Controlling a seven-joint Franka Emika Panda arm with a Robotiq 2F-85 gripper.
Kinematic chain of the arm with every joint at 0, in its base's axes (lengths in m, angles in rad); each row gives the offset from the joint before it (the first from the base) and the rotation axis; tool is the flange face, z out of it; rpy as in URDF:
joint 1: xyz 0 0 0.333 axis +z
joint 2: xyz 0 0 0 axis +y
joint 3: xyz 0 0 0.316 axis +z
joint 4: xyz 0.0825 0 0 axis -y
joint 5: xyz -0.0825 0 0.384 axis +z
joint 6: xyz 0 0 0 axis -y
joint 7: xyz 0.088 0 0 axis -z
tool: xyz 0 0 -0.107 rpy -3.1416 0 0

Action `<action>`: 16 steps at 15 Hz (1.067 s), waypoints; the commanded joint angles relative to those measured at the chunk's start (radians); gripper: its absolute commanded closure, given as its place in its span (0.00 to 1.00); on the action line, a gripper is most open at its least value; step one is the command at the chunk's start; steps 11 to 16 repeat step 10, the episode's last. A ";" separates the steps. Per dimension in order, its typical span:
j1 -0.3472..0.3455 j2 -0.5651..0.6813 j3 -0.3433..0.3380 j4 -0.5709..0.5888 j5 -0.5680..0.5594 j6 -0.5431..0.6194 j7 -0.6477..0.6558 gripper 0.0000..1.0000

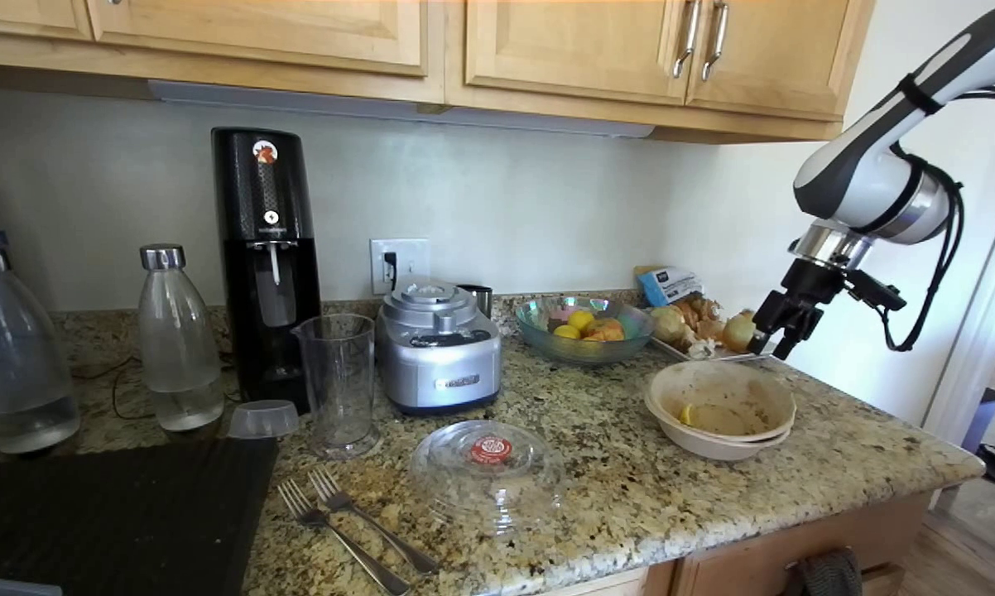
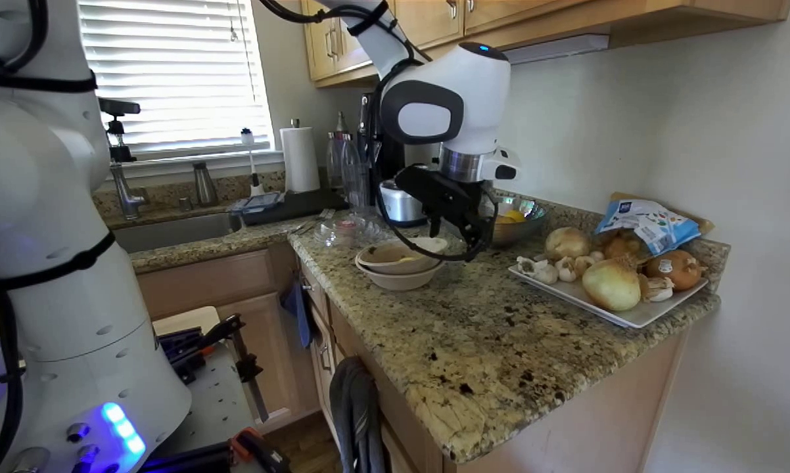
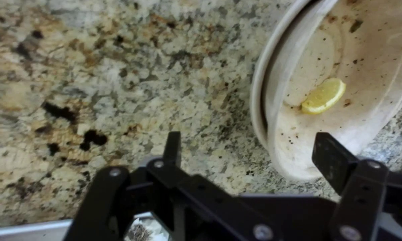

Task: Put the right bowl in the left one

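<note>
The right bowl [image 1: 733,397], shallow and tan-beige, sits inside the left one [image 1: 704,445], somewhat tilted. Only the outer wall and rim of the left one show below it. In an exterior view the right bowl [image 2: 395,257] also rests in the left one [image 2: 401,281]. In the wrist view the right bowl [image 3: 338,130] holds a lemon wedge [image 3: 324,96] and food bits, and the left one's rim [image 3: 257,90] shows along one side. My gripper [image 1: 771,343] is open and empty above the bowls' edge. In the wrist view the gripper's fingers [image 3: 247,142] are wide apart.
A glass fruit bowl [image 1: 531,331] stands behind the bowls. A white tray [image 2: 622,320] with onions and garlic lies near the wall. A clear plastic lid [image 1: 485,476], two forks [image 1: 357,530], a measuring jug [image 1: 338,381] and a food processor [image 1: 439,356] are on the counter.
</note>
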 commanded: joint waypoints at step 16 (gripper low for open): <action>-0.010 -0.014 -0.007 0.000 -0.119 0.017 0.028 0.00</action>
